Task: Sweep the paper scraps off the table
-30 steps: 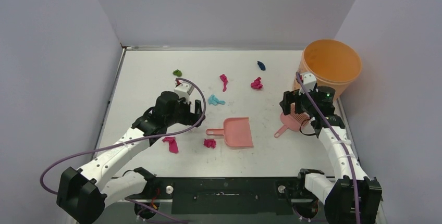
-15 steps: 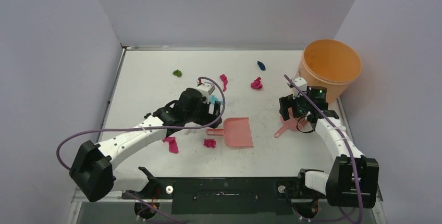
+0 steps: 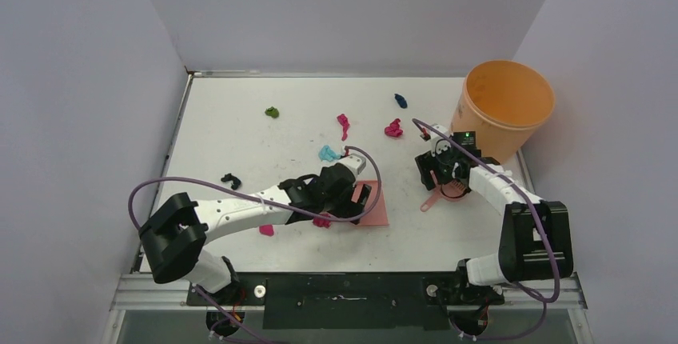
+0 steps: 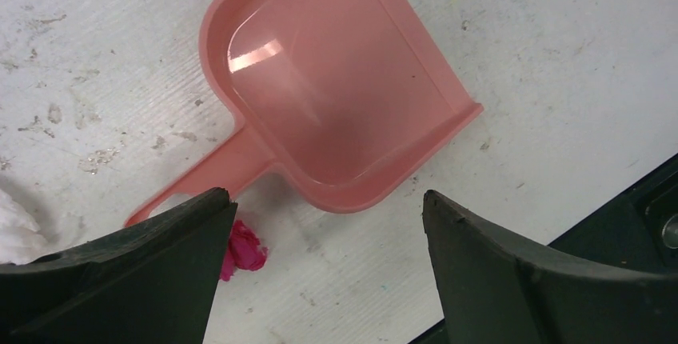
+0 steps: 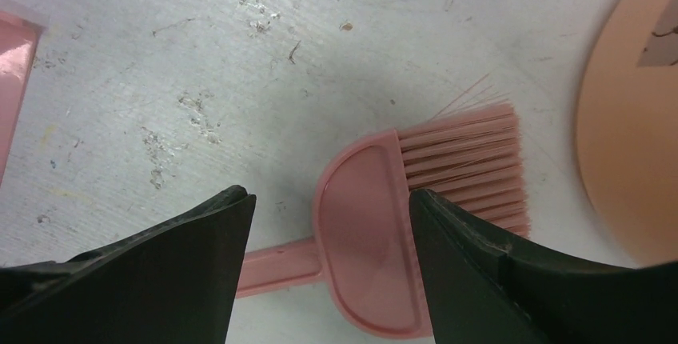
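Note:
The paper scraps lie spread over the white table (image 3: 232, 140): a green one (image 3: 273, 112), two magenta ones (image 3: 344, 126) (image 3: 393, 129), a dark blue one (image 3: 400, 101), a cyan one (image 3: 329, 153), and two more magenta ones (image 3: 322, 221) (image 3: 266, 230) beside my left arm. My left gripper (image 3: 366, 198) is open and empty, low over the pink dustpan (image 3: 376, 210). In the left wrist view the gripper (image 4: 326, 198) spans the dustpan's (image 4: 344, 88) near rim, with a magenta scrap (image 4: 244, 248) by the left finger. My right gripper (image 5: 329, 196) is open, straddling the pink brush (image 5: 376, 240).
An orange bucket (image 3: 508, 108) stands at the table's right rear, close to my right arm; its wall shows in the right wrist view (image 5: 632, 120). A small black object (image 3: 231, 178) lies at the left. Grey walls enclose three sides.
My left arm has swung right and back, bringing its gripper over the dustpan. My right gripper has moved lower over the brush. The black object is now uncovered.

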